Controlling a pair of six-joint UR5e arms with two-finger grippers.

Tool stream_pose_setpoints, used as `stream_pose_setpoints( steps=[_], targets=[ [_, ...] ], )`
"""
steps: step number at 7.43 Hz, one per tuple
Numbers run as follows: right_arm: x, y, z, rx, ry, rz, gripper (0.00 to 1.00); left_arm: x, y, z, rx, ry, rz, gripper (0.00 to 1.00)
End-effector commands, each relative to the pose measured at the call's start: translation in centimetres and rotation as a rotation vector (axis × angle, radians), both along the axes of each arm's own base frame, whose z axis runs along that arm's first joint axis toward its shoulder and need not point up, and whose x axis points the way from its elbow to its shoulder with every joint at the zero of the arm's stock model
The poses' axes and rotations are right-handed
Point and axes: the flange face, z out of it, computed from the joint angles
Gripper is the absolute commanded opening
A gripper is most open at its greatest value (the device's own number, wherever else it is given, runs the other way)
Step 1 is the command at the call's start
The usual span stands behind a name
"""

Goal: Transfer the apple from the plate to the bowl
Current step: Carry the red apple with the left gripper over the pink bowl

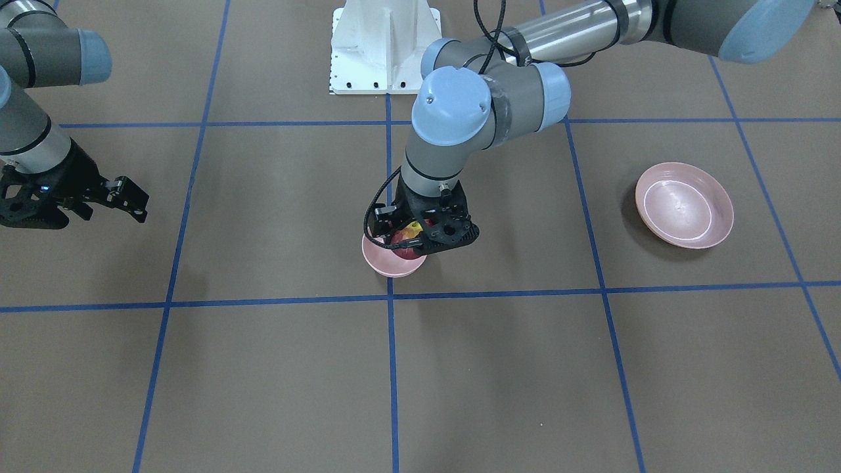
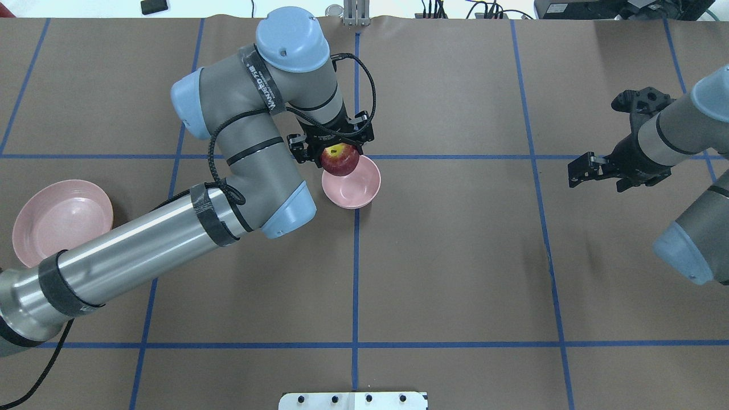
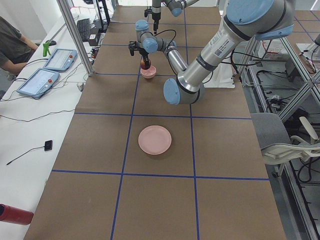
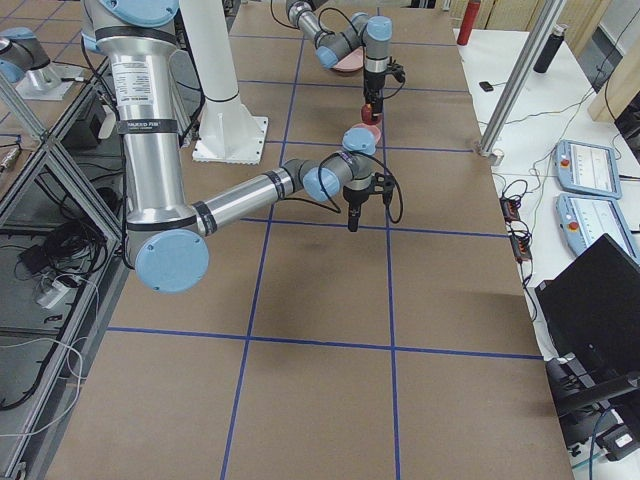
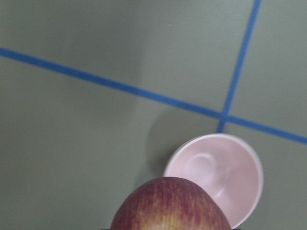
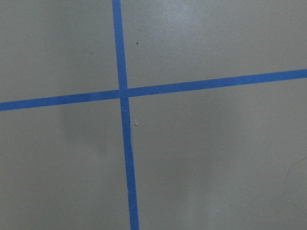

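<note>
The left hand (image 2: 338, 152) is pinching the apple (image 2: 340, 160) between its two fingers, with the yellow patch of the apple turned upward. The apple hangs in the air over the rim of the bowl (image 2: 357, 192), on the side far from the robot, and it does not touch the bowl; in the exterior left view a small gap shows between them. The bowl stands on the brown counter (image 2: 455, 256), next to a crossing of the blue tape lines (image 2: 356, 273), and nothing lies inside it. The plate (image 2: 40, 228) lies well apart, toward the robot's left end of the counter, with nothing on it. The right hand (image 2: 581, 171) hangs above the counter far from the bowl; its fingers seem to be spread and they grasp nothing.
</note>
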Motion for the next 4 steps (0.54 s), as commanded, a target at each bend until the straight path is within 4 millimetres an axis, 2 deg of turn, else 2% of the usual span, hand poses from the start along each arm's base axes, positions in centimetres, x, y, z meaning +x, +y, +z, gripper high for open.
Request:
stream_pose_setpoints(
  steps=[1, 2, 4],
  targets=[
    [0.1, 0.1, 0.1, 0.003, -0.002, 0.001, 1.00, 3.2, 0.1, 0.9, 0.007, -0.022, 0.004, 0.00],
    [0.1, 0.1, 0.1, 0.003, -0.002, 0.001, 1.00, 4.4, 0.8, 1.4, 0.014, -0.018, 0.015, 0.00],
    [0.1, 0.1, 0.2, 0.002, -0.001, 0.001, 1.00, 5.0, 1.1, 1.8, 0.010, -0.024, 0.023, 0.00]
  ],
)
